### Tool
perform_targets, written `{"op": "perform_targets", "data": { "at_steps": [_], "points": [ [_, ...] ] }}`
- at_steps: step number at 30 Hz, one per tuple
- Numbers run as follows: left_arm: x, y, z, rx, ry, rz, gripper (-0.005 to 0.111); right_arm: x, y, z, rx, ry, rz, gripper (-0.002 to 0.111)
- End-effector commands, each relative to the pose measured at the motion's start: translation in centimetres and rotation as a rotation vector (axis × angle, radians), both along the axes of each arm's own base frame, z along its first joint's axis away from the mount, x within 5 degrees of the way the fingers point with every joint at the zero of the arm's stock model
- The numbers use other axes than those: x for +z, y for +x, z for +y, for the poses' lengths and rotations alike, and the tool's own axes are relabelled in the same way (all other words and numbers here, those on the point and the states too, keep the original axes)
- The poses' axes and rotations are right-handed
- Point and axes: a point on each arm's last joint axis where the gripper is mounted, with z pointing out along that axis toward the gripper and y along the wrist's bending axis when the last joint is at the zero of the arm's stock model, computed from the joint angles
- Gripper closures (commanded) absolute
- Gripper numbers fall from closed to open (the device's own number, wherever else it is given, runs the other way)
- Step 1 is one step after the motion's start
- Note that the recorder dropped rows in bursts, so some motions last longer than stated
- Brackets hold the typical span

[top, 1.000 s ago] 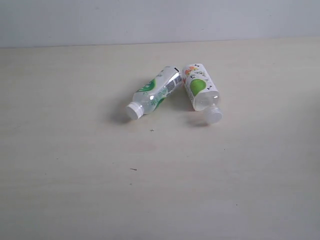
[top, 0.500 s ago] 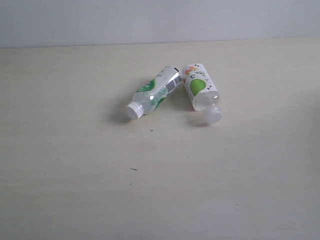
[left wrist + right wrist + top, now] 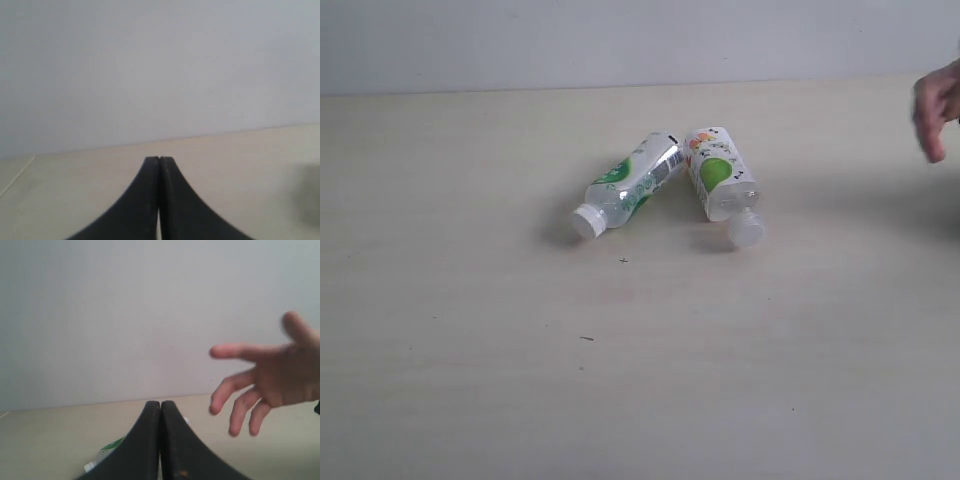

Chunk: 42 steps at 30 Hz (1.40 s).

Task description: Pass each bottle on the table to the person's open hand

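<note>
Two clear white-capped bottles with green-and-white labels lie on their sides on the pale table (image 3: 470, 380), bases nearly touching. The left bottle (image 3: 628, 184) points its cap toward the front left; the right bottle (image 3: 721, 181) points its cap toward the front. A person's hand (image 3: 934, 110) enters at the right edge, fingers spread, also seen in the right wrist view as the hand (image 3: 270, 382). Neither arm shows in the exterior view. My left gripper (image 3: 159, 159) is shut and empty. My right gripper (image 3: 160, 403) is shut and empty, with a bottle (image 3: 107, 453) partly hidden behind its fingers.
A pale grey wall (image 3: 620, 40) runs along the table's far edge. A few tiny dark specks (image 3: 587, 338) dot the tabletop in front of the bottles.
The person's hand has come into view at the right edge. The bottles and my right gripper have not moved; my left gripper has turned.
</note>
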Motion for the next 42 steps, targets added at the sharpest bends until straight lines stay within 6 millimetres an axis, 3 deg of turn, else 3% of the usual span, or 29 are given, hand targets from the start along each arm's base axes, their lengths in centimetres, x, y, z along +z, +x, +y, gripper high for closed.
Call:
{"op": "perform_targets", "data": {
  "at_steps": [1,6,7,10,12,15,19,24,42],
  "points": [
    [1.2,-0.2,0.0,-0.001,0.009,-0.131,0.107,-0.1,0.0,0.0,0.000,-0.014,-0.006,0.108],
    [1.2,-0.2,0.0,-0.002,0.001,-0.132,0.107,-0.1,0.0,0.0,0.000,-0.014,-0.006,0.108],
    [1.2,-0.2,0.0,-0.008,-0.075,-0.140,0.107,-0.1,0.0,0.0,0.000,-0.014,-0.006,0.108],
    [0.8,-0.1,0.1,-0.056,-0.681,-0.162,0.107,-0.1,0.0,0.0,0.000,-0.014,-0.006,0.108],
    [0.4,-0.1,0.0,-0.060,-0.861,-0.127,0.107,-0.1,0.0,0.0,0.000,-0.014,-0.006,0.108],
    [0.7,-0.1,0.1,-0.061,-0.796,-0.160,0.107,-0.1,0.0,0.0,0.000,-0.014,-0.006,0.108],
    [1.4,-0.2,0.2,-0.041,-0.480,-0.211,0.107,-0.1,0.0,0.0,0.000,-0.014,-0.006,0.108],
    [1.9,-0.4,0.3,-0.044,-0.478,-0.269,0.107,-0.1,0.0,0.0,-0.001,-0.012,-0.005,0.108],
    [1.0,0.1,0.1,-0.031,-0.459,-0.152,0.107,-0.1,0.0,0.0,-0.001,-0.014,-0.005,0.108]
  ]
}}
